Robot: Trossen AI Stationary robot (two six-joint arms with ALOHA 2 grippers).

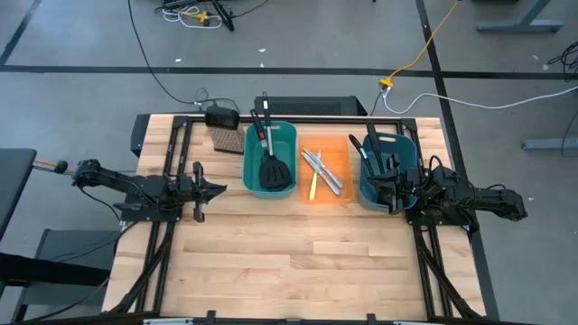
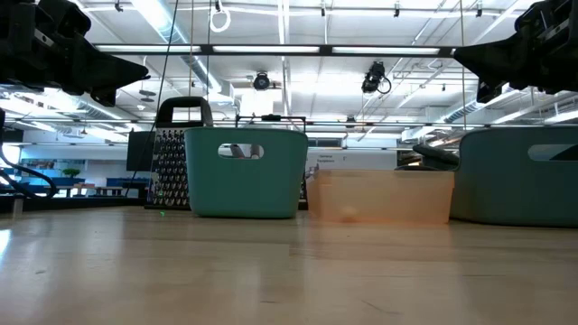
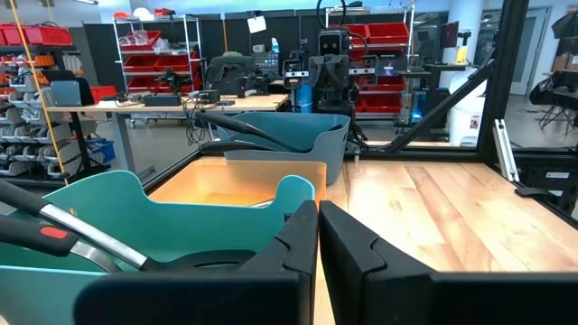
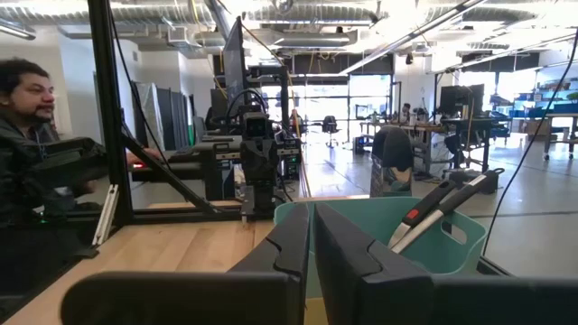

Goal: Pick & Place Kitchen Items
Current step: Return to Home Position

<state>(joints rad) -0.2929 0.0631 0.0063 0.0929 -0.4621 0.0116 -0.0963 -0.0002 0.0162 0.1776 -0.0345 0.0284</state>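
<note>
Homing, I judge, is in hand; next I need only tuck both arms away; my left gripper is pressed together, empty; my right gripper likewise; beyond, mid-frame from above: spatulas in the teal bin, knives in the orange bin, ladles in the blue bin rightward.

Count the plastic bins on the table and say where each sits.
3: a teal bin left of centre, an orange bin beside it in the middle, a second teal bin at the right. None looks hidden.
</note>
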